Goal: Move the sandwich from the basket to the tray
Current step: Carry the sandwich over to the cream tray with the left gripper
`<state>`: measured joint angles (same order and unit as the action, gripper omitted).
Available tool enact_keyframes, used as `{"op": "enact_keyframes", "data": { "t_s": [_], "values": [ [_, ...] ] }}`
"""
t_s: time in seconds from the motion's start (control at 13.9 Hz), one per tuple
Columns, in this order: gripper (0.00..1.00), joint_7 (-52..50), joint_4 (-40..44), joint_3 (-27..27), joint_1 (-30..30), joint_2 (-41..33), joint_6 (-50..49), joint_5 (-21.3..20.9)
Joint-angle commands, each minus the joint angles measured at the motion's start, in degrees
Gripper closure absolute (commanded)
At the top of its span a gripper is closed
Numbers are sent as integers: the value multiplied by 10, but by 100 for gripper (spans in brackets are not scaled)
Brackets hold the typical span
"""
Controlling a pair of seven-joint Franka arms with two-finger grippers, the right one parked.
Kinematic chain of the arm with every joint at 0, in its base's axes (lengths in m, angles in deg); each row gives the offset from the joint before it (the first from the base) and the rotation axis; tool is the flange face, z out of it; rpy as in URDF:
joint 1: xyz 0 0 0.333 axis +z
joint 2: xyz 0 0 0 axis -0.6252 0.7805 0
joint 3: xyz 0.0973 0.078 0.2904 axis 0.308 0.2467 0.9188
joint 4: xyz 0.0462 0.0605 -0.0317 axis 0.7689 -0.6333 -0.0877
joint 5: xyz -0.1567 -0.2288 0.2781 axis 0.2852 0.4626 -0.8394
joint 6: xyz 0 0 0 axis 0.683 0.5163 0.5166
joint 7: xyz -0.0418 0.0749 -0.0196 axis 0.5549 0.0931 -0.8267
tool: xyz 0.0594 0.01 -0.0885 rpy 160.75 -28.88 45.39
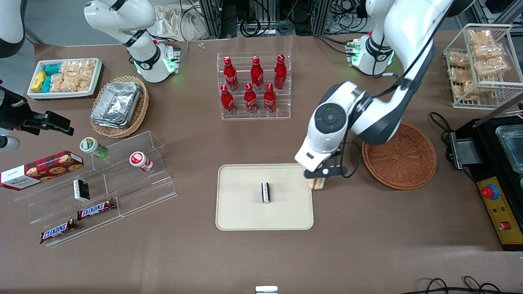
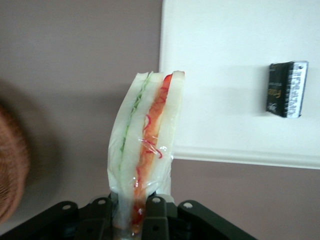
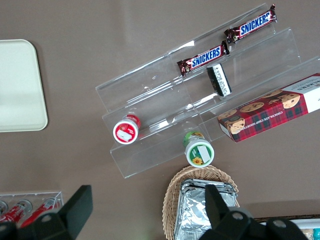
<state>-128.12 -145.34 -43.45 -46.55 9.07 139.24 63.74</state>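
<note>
The pincer (image 2: pixel 132 212) is clamping the sandwich (image 2: pixel 145 150) by one narrow end; soft, light bread (slippery wrap) is hanging beside the tray (image 2: pixel 240 60) edge.

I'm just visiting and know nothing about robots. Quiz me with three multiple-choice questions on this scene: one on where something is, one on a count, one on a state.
1. Where is the sandwich?
A. In the basket
B. In the gripper, at the tray's edge
C. Flat on the tray's middle

2. How many red bottles stand in the clear rack?
A. Four
B. Six
C. Eight

3. What is in the basket?
A. Nothing
B. A sandwich
C. Foil containers

Answers:
1 B: the gripper is shut on the sandwich's end at the edge of the tray nearest the basket.
2 B: the red bottles stand in two rows of three.
3 A: only bare wicker shows.
</note>
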Motion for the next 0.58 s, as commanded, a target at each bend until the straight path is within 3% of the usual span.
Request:
{"op": "enact_keyframes", "data": {
  "t_s": [0.0,0.29,0.5],
  "values": [
    [100,-12,97,1,-26,79,-7,-37],
    [100,-13,159,3,-41,159,8,-75],
    [100,-17,161,7,-45,175,10,-92]
  ]
}}
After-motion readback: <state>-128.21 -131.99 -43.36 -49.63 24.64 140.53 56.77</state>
